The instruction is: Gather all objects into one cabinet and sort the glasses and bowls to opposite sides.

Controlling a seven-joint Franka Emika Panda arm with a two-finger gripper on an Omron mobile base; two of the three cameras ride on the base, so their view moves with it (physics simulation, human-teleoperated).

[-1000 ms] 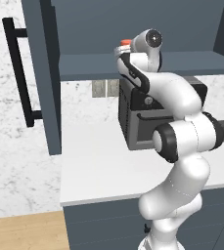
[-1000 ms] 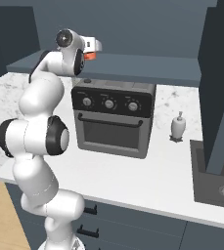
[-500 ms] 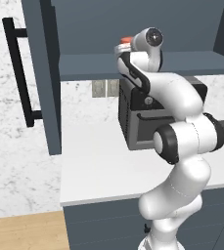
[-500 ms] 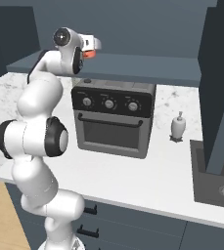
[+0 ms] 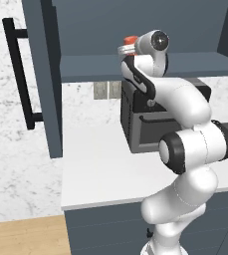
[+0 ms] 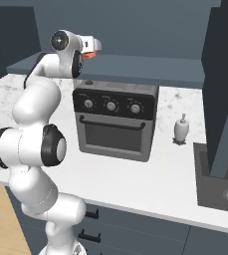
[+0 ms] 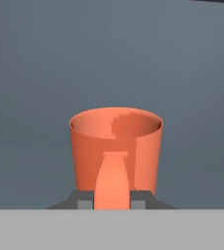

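**Mug held up inside the open cabinet**

The gripper (image 7: 112,205) is clenched on an orange mug (image 7: 116,151), pinching it at the handle (image 7: 112,180), which faces the camera in the hand view. The mug stands upright, its open mouth showing, against the plain slate-blue back of the cabinet.

In the left base view the arm reaches up and forward, and a bit of the mug (image 5: 130,40) shows as an orange spot past the wrist, above the cabinet shelf (image 5: 95,67). Whether it touches the shelf or hangs just over it I cannot tell. The cabinet door (image 5: 48,74) stands swung open at the left, its black bar handle (image 5: 21,74) pointing outward.

In the right base view the mug (image 6: 89,55) peeks out orange under the hand, over the left part of the shelf (image 6: 135,67). Below sits the black oven (image 6: 114,122) on the white counter (image 6: 150,184). A small white bottle (image 6: 181,129) stands to the oven's right, near the sink (image 6: 217,187).
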